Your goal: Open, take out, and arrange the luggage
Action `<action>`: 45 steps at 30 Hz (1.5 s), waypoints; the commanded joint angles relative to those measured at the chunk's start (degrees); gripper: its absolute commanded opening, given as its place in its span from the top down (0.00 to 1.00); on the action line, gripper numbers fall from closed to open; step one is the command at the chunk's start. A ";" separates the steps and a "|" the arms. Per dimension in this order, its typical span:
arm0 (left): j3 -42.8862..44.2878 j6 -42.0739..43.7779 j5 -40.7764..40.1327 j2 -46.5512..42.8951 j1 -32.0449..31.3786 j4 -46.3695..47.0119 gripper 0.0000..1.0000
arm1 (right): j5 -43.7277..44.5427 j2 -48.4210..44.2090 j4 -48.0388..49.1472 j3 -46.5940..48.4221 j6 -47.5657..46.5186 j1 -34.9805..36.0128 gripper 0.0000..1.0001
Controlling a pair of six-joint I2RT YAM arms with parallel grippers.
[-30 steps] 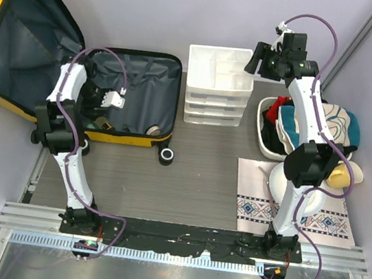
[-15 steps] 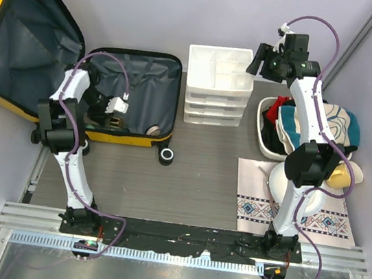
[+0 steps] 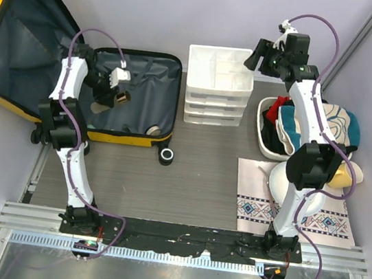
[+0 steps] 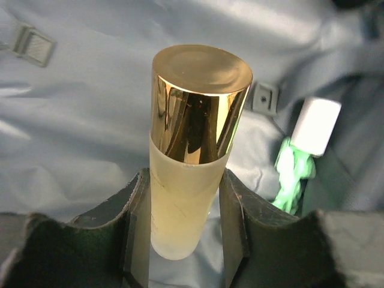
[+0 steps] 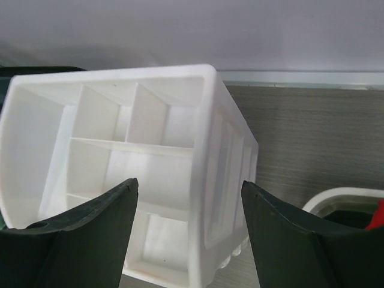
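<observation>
Luggage point(image 3: 144, 92): sat flopped open at the far-left corner of the table point(image 3: 200, 183); yellow shell, dark grey lining, black zipper band, lid tilted up at the left edge. Left gripper point(image 4: 183, 198): clamped on a frosted bottle point(image 4: 201, 120) with a gold cap, held over the lining, green tube point(image 4: 293, 171) beside it. Right gripper point(image 5: 189, 198): jaws wide apart, hung over the white drawer organizer point(image 5: 150, 150) just right of the luggage.

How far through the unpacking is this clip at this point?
Done: the luggage is open. In hand: the left end effector grips a gold-capped bottle above the lining, while the right end effector hangs open over the drawer organizer. Left: a green tube and a round item lie in the case.
</observation>
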 commanded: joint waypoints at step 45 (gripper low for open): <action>-14.71 -83.26 25.36 -27.12 -13.20 57.40 1.00 | -20.07 4.37 50.76 -4.14 15.41 22.30 0.24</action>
